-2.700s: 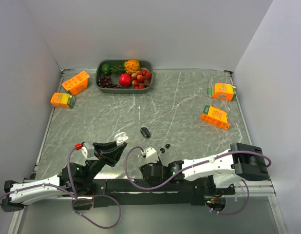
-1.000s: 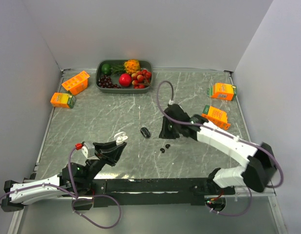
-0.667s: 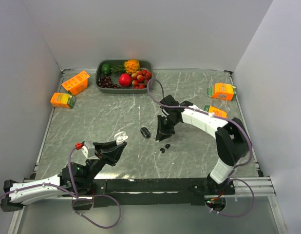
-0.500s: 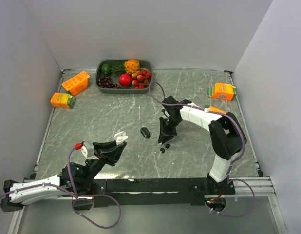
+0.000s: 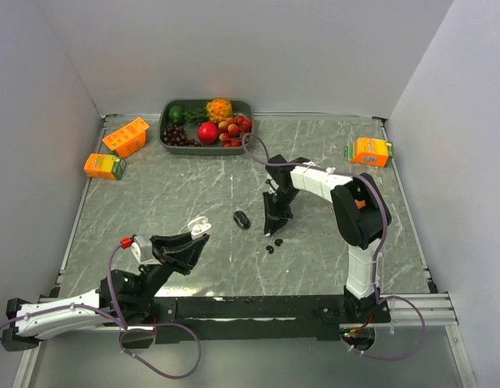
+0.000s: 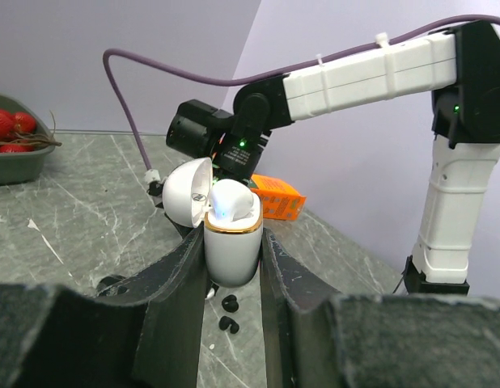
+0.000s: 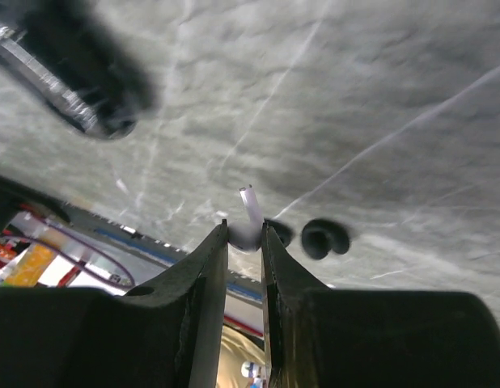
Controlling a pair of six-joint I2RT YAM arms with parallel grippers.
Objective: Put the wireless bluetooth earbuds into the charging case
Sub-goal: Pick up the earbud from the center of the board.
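Observation:
My left gripper is shut on the white charging case and holds it upright above the table, lid open, gold rim, a blue light inside. My right gripper is shut on a white earbud, stem up, just above the table. In the top view a small white bit of that bud shows at the fingertips. Two black earbuds lie on the marble right beside the right fingertips.
A black oval object lies left of the right gripper. A green fruit tray stands at the back. Orange cartons lie at back left, left and right. The right arm arches over the middle of the table.
My right arm has swung out from its base to the table's middle, and its gripper has moved level to beside the two black earbuds. My left gripper holds the case in about the same place.

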